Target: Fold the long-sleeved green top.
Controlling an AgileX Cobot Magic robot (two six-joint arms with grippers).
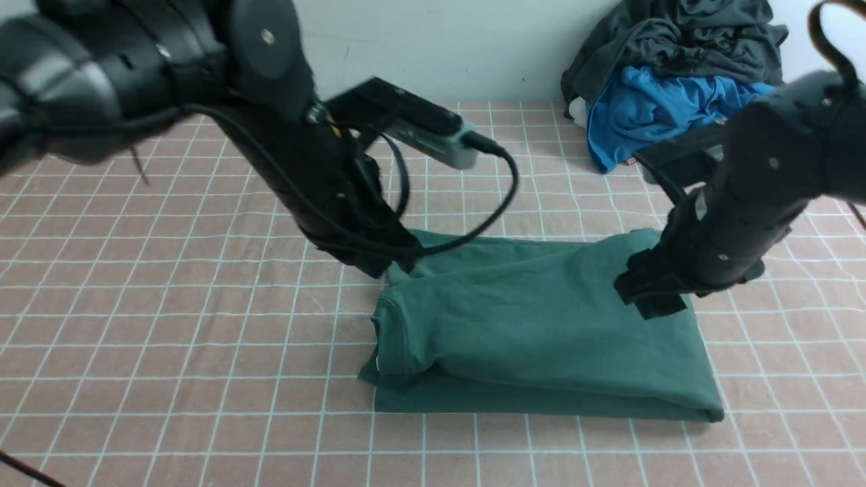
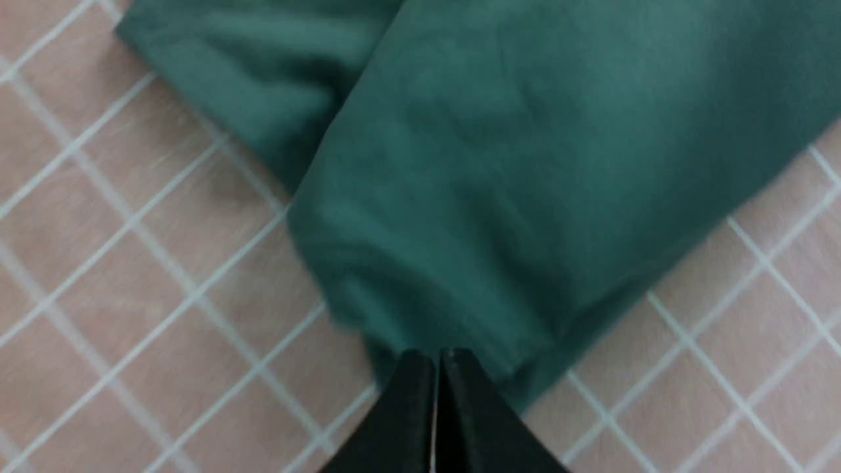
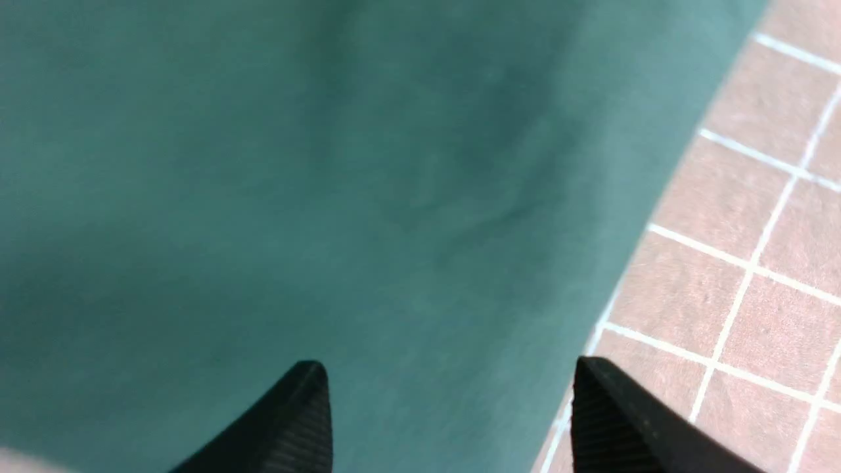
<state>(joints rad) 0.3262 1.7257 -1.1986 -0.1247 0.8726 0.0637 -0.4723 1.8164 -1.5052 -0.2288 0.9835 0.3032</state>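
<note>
- Green long-sleeved cotton top (image 1: 541,325), folded, on pink checked tablecloth (image 1: 169,325).
- Left gripper (image 2: 435,358) clenched at its 10 o'clock corner.
- Right gripper (image 3: 447,387) released over its 2 o'clock edge.

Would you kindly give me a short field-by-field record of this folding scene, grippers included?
garment: green long-sleeved top, folded into a rough rectangle on the checked tablecloth
left gripper: shut, at the top's far left corner
right gripper: open, over the top's right edge
background: blue garment and dark grey garment heaped at far right
</note>
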